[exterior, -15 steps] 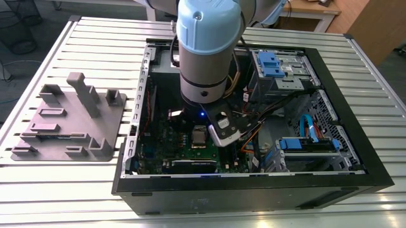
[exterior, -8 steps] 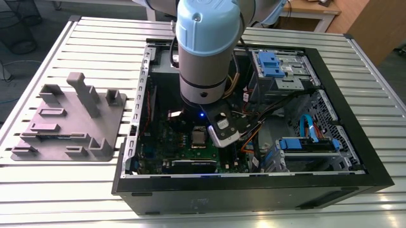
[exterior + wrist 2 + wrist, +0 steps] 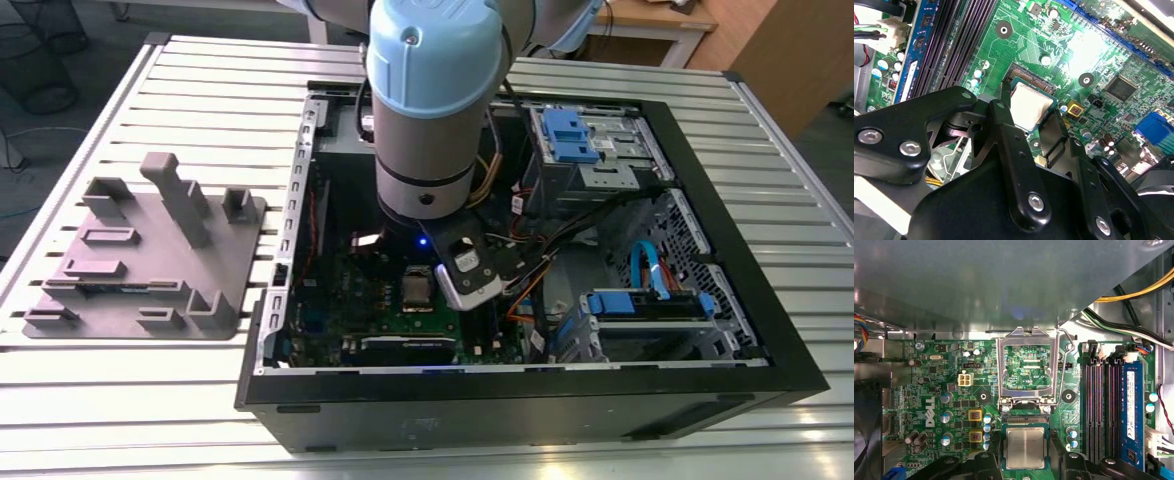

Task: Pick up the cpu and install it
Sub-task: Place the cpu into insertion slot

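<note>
The cpu (image 3: 1025, 447) is a small square chip with a silver-grey top, held flat between my gripper's black fingers (image 3: 988, 461) just over the motherboard socket. In both wrist views a strip of socket contacts (image 3: 1030, 80) shows past the chip's edge. My gripper (image 3: 1030, 112) is shut on the cpu (image 3: 1032, 105), one finger on each opposite side. The hinged metal socket frame (image 3: 1027, 340) stands swung open beyond the socket. In the exterior view the arm (image 3: 427, 120) reaches straight down into the open computer case (image 3: 534, 385).
RAM slots (image 3: 1101, 405) run beside the socket, and bundled cables (image 3: 1134, 325) lie near the frame's lever. A grey plastic fixture tray (image 3: 147, 260) with upright blocks sits on the slatted table at the exterior view's left. Metal drive bays (image 3: 587, 140) with blue latches stand on the case's right side.
</note>
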Controlling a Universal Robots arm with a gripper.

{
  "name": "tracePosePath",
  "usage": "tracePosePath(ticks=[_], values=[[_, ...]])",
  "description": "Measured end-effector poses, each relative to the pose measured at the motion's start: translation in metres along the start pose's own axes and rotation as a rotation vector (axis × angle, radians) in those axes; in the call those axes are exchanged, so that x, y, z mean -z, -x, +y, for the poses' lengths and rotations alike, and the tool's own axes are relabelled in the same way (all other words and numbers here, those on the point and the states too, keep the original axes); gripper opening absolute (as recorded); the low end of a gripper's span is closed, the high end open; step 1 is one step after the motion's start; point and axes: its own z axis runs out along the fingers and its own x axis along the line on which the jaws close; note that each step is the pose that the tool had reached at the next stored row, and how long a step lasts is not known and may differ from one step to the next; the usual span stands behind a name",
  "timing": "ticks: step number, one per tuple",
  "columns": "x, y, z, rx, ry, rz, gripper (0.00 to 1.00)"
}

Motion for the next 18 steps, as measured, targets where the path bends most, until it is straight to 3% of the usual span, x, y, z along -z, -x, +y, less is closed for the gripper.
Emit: tracePosePath(ticks=[8,18], values=[[-0.0004,-0.0001,-0.0001,0.001,0.0002,0.0001,0.47],[-0.0067,0.0,-0.0002,0.024,-0.0003,0.0006,0.47]])
